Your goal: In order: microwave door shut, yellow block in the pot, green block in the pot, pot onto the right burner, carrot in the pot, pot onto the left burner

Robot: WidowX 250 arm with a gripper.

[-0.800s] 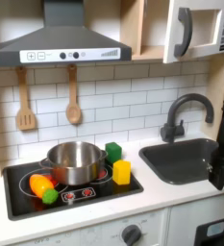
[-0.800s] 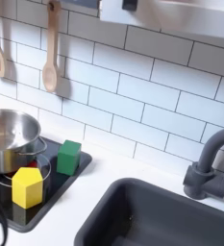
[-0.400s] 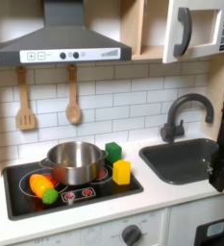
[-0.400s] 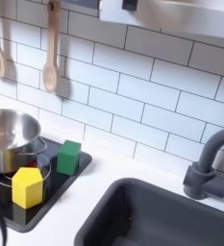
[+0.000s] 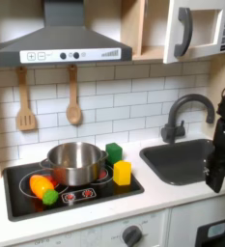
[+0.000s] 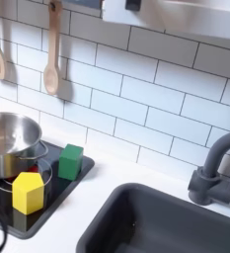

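The steel pot [image 5: 75, 162] [image 6: 8, 140] stands on the black stovetop [image 5: 104, 196], empty as far as I can see. The yellow block [image 5: 122, 173] [image 6: 28, 192] and the green block [image 5: 114, 151] [image 6: 71, 161] sit just right of it in both exterior views. The orange carrot [image 5: 42, 185] lies on the stove at the pot's left in the first exterior view, green end toward the front. The white microwave door [image 5: 199, 31] with its grey handle is at the top right. My gripper [image 5: 220, 178] is a dark shape at the first exterior view's right edge, over the sink, far from the blocks; its fingers are not distinguishable.
A dark sink [image 5: 182, 159] [image 6: 156, 222] with a grey faucet [image 5: 186, 111] [image 6: 213, 168] fills the counter right of the stove. A wooden spatula [image 5: 25, 101] and spoon [image 5: 73, 96] hang on the tiled wall under the range hood [image 5: 61, 43].
The arm at the first exterior view's right edge has moved slightly. Pot, blocks and carrot have not moved.
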